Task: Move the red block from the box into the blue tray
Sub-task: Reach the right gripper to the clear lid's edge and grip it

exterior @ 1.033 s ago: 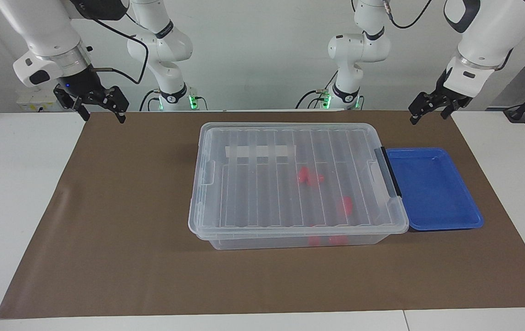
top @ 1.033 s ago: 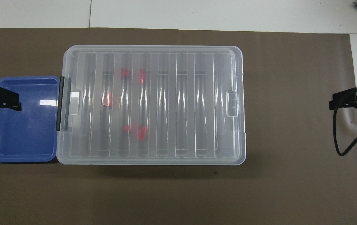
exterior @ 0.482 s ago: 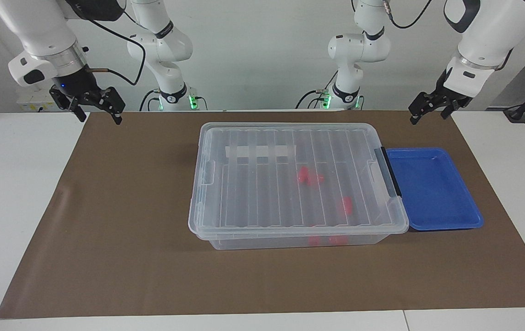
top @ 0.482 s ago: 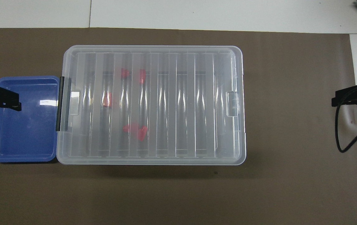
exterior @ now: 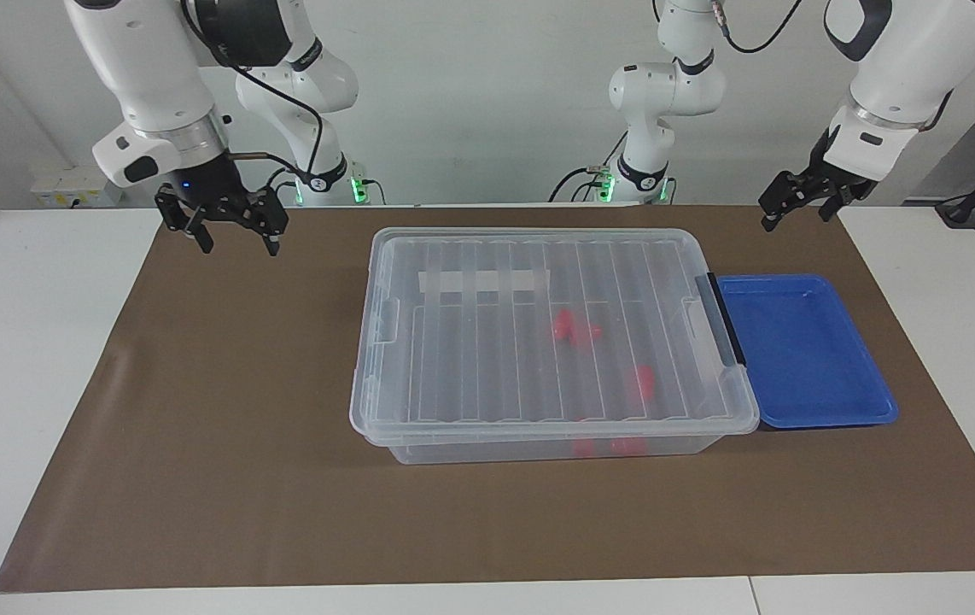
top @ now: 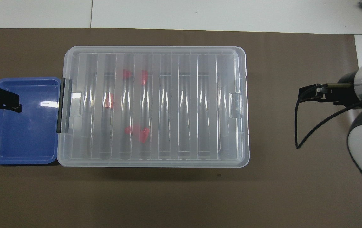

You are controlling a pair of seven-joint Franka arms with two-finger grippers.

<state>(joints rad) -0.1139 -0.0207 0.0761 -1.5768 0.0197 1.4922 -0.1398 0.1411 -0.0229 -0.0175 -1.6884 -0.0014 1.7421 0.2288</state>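
- Since a second ago, the right gripper (exterior: 233, 237) has been brought in over the brown mat (exterior: 223, 410), toward the box (exterior: 551, 342); its fingers are being held open.
- Facing view: the left gripper (exterior: 782, 212) is being kept waiting above the blue tray (exterior: 867, 401), which is touching the box; its fingers are open.
- Overhead view: the red block (top: 108, 102) is being kept inside the lidded box.

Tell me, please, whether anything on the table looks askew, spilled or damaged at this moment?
Nothing stands out. The box sits flat with its lid on, red pieces inside, and the empty tray lies flush against its clip end. The left gripper waits above the mat near the tray; the open right gripper hangs over bare mat.
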